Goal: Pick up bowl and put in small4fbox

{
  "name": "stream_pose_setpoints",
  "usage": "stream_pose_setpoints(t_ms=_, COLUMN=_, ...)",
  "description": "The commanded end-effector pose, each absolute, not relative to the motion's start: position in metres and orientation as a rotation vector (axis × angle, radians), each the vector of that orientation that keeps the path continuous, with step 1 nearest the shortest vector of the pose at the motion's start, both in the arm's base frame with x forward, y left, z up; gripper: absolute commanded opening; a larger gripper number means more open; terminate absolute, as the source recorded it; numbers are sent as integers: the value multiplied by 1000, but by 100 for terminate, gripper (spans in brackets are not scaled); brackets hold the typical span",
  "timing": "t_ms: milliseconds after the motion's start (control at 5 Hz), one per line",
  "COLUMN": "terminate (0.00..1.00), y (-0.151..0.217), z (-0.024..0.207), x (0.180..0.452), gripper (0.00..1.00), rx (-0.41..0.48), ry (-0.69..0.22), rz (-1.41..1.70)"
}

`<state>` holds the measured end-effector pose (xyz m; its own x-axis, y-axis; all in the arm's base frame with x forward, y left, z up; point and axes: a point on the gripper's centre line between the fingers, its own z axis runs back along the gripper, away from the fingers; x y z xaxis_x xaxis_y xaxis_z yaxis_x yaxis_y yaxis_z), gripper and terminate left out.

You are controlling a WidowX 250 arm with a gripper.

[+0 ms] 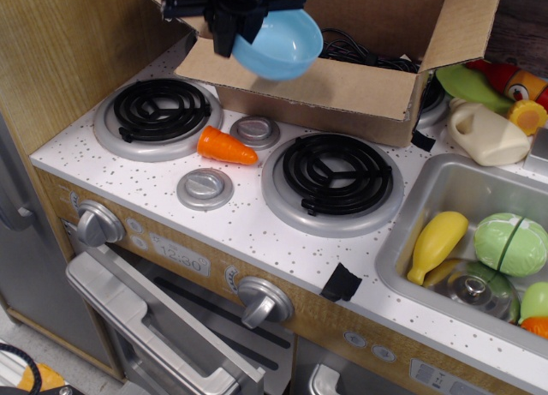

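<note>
Clamped on the near-left rim of the bowl (280,42), the gripper (233,25) is seen at the top edge, the bowl held tilted in the air above the near flap of the small4fbox (360,86). The carry should be taken further back and rightward until the bowl is wholly over the box opening, then lowered before release; a release now would likely be caught by the flap. Black cables (360,52) are seen inside, so a soft, uneven landing is to be expected. Rightward, the upright flap (462,22) limits travel; the stove burner (332,176) below is unobstructed.
</note>
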<state>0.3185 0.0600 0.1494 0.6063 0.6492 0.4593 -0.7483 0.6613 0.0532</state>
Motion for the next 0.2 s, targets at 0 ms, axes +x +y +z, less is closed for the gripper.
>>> stream_pose_setpoints(t_ms=0, terminate=100, y=81, z=178, x=370, gripper=0, rx=263, ry=-537, rz=681)
